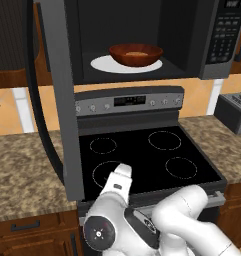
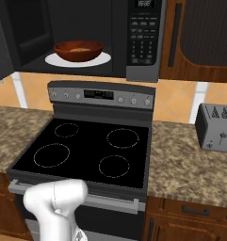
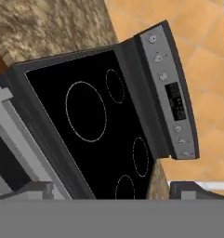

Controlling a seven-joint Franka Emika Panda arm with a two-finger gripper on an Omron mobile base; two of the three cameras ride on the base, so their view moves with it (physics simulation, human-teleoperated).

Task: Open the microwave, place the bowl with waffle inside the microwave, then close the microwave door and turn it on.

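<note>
The microwave (image 2: 86,37) stood open, its door (image 1: 59,100) swung wide; the reddish-brown bowl (image 1: 135,54) holding the waffle (image 1: 136,53) sat upright on the white turntable.

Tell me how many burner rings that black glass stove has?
4: back-left ring, back-right ring, front-left ring, front-right ring on the black glass stove. None seems hidden.
</note>
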